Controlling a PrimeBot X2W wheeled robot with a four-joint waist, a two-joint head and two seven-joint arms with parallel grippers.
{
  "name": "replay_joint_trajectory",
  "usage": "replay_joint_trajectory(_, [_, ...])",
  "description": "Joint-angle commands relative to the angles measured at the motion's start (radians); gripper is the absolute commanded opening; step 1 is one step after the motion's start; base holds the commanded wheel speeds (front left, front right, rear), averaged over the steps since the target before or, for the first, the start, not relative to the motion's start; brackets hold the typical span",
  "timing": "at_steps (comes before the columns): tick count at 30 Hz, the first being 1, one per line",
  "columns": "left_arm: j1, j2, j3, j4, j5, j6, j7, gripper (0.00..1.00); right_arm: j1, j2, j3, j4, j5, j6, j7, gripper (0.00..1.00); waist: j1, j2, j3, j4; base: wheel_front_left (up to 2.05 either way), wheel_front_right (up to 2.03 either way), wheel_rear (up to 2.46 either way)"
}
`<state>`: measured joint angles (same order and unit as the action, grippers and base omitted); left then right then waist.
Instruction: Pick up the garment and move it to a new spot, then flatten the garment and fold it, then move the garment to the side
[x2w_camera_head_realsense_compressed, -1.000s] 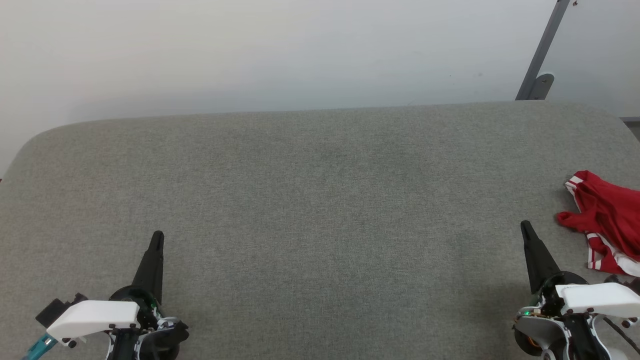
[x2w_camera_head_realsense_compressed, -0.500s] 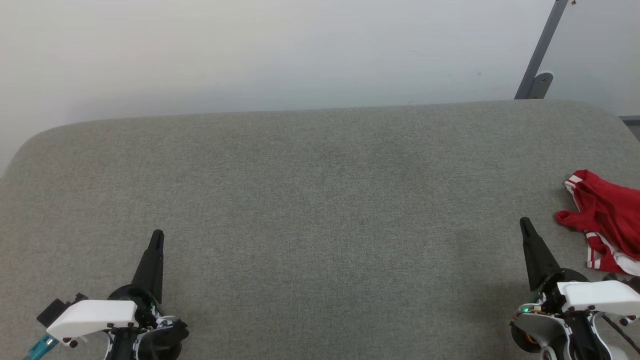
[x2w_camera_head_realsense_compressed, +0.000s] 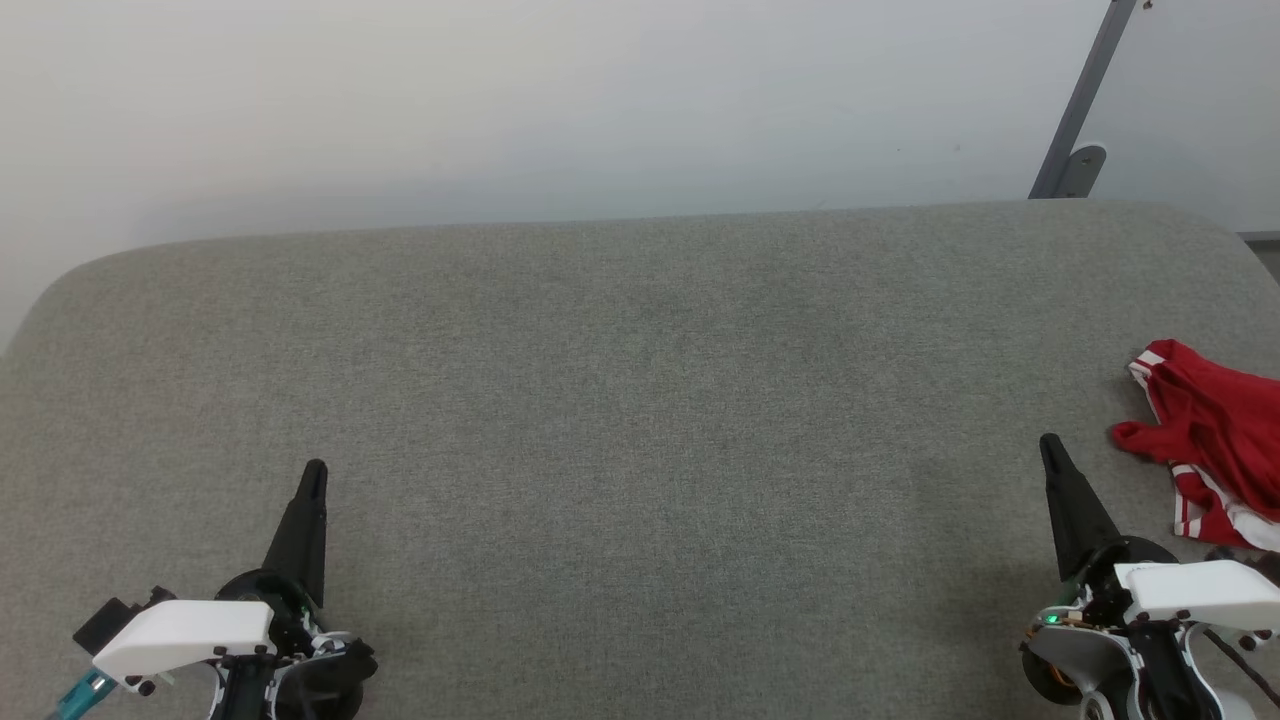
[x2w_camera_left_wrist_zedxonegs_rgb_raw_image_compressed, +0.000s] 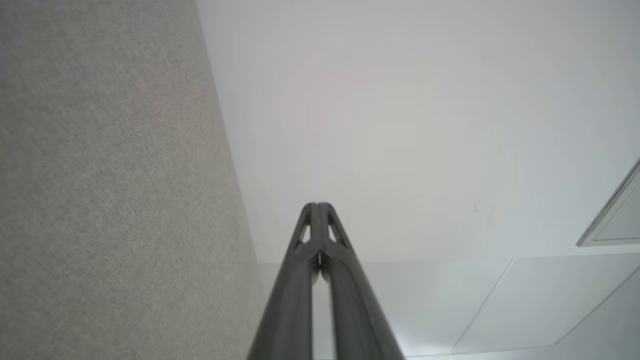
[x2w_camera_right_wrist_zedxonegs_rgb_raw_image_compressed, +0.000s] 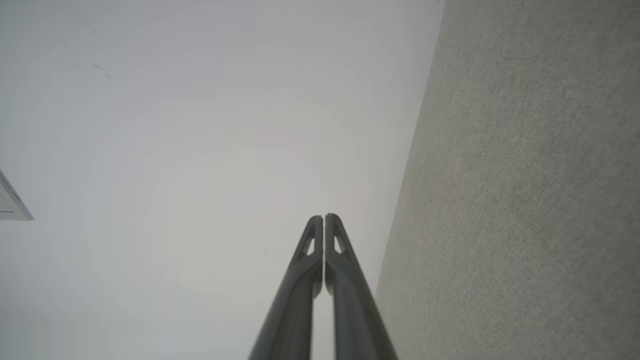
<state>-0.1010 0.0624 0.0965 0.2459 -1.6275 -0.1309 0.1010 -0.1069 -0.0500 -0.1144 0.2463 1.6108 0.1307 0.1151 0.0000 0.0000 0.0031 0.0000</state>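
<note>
One garment, two grippers, one grey padded surface.
The garment is seen crumpled at three o'clock, cut by the frame edge. The left gripper at seven o'clock and the right gripper at five o'clock are pressed fully closed, nothing held.

Small shift in the view
My head view nudged slightly, and the right hand stayed still over the bench.
</note>
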Motion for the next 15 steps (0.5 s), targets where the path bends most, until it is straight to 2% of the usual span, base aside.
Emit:
replay_joint_trajectory(1, [-0.014,-0.001,0.004,0.0,0.003,0.0,0.004,0.0,-0.004,0.002,-0.001,-0.003,0.004,0.0,0.002,0.0,0.0,0.0,0.0,0.0,0.0,0.0,0.0])
replay_joint_trajectory(15, [-0.015,-0.003,0.006,0.0,0.006,0.0,0.006,0.0,-0.004,0.002,-0.001,-0.003,0.004,0.0,0.002,0.0,0.0,0.0,0.0,0.0,0.0,0.0,0.0])
